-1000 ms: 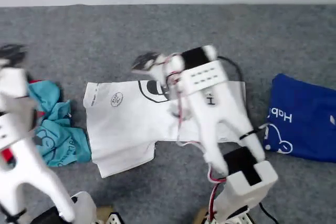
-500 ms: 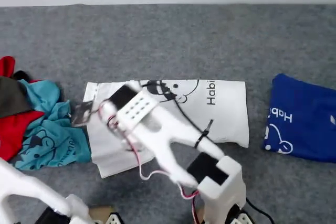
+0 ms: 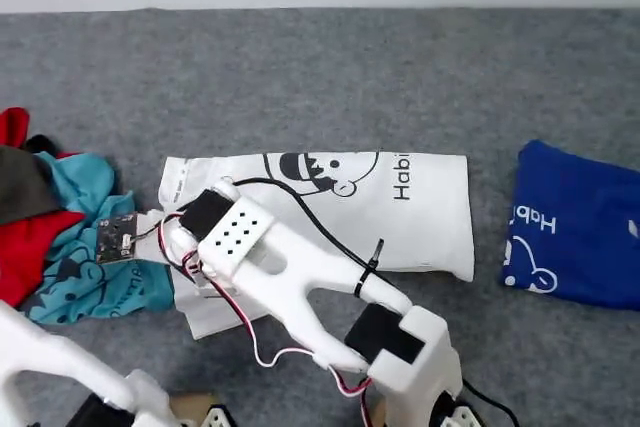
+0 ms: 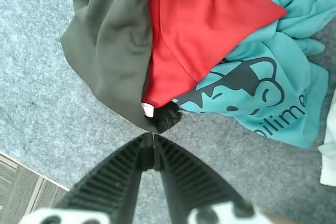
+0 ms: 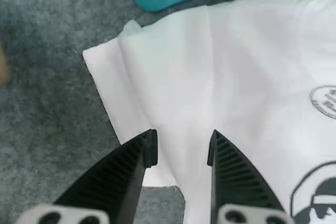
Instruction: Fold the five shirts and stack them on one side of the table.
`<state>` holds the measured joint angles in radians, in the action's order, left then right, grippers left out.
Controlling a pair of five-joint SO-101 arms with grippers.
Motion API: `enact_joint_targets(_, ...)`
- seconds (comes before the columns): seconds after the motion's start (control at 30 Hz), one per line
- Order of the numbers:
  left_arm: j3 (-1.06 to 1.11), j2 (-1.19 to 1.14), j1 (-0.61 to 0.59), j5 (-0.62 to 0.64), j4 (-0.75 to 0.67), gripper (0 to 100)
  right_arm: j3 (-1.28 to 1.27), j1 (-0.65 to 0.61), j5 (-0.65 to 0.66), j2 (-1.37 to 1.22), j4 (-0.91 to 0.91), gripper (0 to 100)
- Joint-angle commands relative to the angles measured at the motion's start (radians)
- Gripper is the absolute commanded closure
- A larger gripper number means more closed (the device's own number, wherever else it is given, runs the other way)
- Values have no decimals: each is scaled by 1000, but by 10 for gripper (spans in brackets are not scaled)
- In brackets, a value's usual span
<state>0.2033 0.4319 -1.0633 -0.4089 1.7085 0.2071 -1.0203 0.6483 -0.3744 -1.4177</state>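
A white shirt (image 3: 330, 207) lies partly folded mid-table, its printed side up. My right arm (image 3: 240, 242) stretches across its near-left part. In the right wrist view my right gripper (image 5: 182, 140) is open just above the white shirt's (image 5: 236, 77) sleeve edge, one finger on each side of a fold. A folded blue shirt (image 3: 580, 227) rests at the right. At the left is a crumpled pile of a teal shirt (image 3: 95, 272), a red shirt (image 3: 25, 247) and a dark olive shirt (image 3: 20, 182). My left gripper (image 4: 153, 139) is shut and empty, close to the olive shirt's (image 4: 113, 51) edge.
Grey carpet (image 3: 330, 77) covers the table, with open room along the far side. My left arm (image 3: 50, 357) stands at the near-left corner. A strip of wooden floor (image 4: 21, 192) shows past the table edge in the left wrist view.
My right arm swung from the white shirt's middle across to its near-left edge. My left arm pulled back from over the pile toward the near-left corner, uncovering the pile.
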Motion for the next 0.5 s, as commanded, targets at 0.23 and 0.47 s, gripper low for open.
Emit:
enact_joint_targets(0.23,31,32,3,6,-51,995,52,-31,-11,-87,31,832)
enact_joint_targets(0.47,38,32,3,6,-57,995,173,-27,-11,-225,18,850)
